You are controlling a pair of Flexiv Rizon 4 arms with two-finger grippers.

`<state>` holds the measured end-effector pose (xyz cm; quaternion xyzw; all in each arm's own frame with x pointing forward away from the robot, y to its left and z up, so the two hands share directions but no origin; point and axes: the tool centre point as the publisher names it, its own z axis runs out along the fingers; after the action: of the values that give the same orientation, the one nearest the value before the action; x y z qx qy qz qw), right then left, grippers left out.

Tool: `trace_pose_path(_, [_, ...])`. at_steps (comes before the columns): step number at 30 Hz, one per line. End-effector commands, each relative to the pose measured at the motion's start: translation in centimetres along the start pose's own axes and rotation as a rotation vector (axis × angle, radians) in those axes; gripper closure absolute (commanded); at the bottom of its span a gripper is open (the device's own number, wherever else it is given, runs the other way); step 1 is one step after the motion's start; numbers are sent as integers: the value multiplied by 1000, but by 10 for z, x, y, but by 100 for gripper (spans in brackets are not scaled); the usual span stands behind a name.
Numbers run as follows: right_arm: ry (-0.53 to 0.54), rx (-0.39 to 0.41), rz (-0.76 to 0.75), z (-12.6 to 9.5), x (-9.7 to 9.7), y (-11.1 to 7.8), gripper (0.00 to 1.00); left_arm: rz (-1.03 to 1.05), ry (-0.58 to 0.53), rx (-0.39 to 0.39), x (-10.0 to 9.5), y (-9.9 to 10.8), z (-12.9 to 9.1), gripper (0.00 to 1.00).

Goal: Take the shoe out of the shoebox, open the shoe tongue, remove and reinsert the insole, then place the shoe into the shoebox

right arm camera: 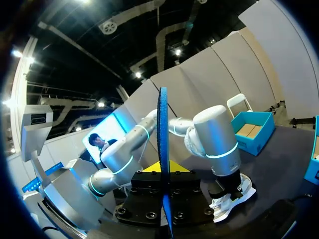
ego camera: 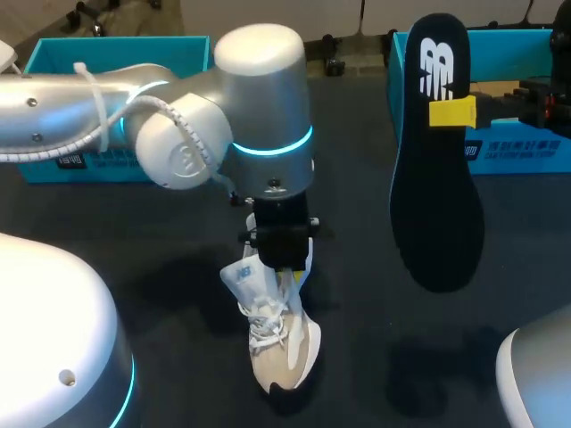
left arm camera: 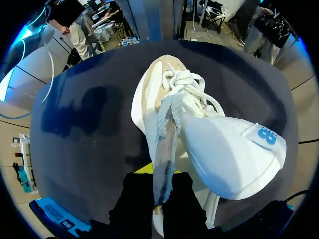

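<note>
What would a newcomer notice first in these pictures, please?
The black insole, held aloft by the right gripper over the right side of the table, strikes first. Next comes the left gripper at mid-table, pinching the pale shoe, whose tongue is folded wide open.

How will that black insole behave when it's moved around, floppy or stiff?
The insole is probably fairly stiff: pinched by the right tool near one end, it hangs straight without drooping. Edge-on in the right wrist view it looks very thin, so likely light, and it may bend if pushed.
</note>
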<state>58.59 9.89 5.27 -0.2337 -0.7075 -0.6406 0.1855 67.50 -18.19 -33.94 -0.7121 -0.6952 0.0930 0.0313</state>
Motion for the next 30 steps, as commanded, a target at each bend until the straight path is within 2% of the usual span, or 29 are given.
trace_pose_path(1, [1, 7, 2, 2, -2, 3, 100, 7, 15, 8, -9, 3, 10, 100])
trace_pose_path(9, [1, 7, 2, 2, -2, 3, 100, 27, 15, -4, -16, 5, 26, 100])
trace_pose_path(30, [1, 7, 2, 2, -2, 3, 100, 93, -36, -24, -29, 7, 45, 100])
